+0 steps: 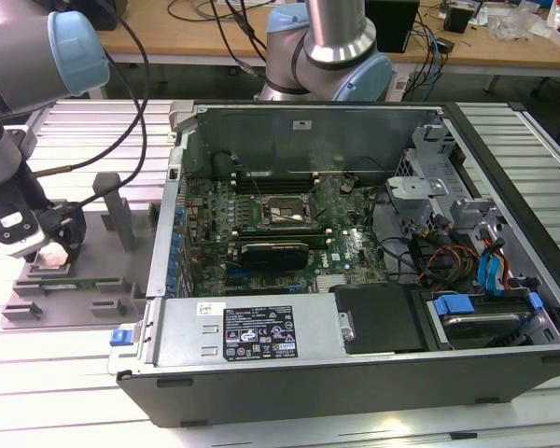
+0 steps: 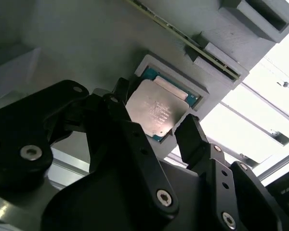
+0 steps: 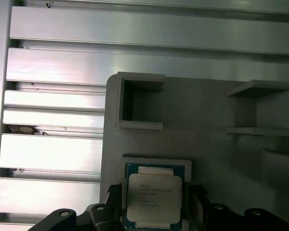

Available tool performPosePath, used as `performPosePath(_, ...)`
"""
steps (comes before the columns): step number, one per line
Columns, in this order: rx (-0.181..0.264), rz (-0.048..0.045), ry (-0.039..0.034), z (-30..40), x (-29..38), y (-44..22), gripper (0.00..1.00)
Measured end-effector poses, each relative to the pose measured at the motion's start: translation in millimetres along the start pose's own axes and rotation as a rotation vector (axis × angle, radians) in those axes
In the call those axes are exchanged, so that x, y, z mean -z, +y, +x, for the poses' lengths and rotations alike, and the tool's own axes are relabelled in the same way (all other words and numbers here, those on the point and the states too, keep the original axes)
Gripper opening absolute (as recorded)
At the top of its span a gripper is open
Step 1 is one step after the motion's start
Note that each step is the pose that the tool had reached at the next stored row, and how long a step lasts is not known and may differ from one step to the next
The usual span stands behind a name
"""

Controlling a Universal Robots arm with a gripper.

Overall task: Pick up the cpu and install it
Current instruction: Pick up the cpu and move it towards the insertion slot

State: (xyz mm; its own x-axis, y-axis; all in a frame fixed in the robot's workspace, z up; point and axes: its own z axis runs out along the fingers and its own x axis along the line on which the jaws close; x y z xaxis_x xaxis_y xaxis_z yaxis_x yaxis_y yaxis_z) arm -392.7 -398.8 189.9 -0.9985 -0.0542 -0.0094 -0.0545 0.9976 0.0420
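Straddling the cpu (image 3: 155, 192) in its holder (image 1: 75, 282), at the exterior view's left.
Gripper (image 2: 156, 111) spread, fingers (image 2: 190, 132) flanking opposite edges to pinch.

The silvery cpu (image 2: 156, 109) lies flat in a grey recess.
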Motion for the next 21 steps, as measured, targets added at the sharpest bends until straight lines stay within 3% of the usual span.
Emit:
performPosePath(4,0.0,-0.0002,0.0008,-0.3,-1.0,0.0,0.66)
performPosePath(8,-0.008,-0.0004,0.0103,-1.8,-0.9,-0.2,0.66)
performPosePath(12,-0.043,-0.0008,0.0098,-1.9,-1.8,-0.2,0.66)
performPosePath(21,-0.043,-0.002,0.0096,-0.8,-1.7,-0.2,0.66)
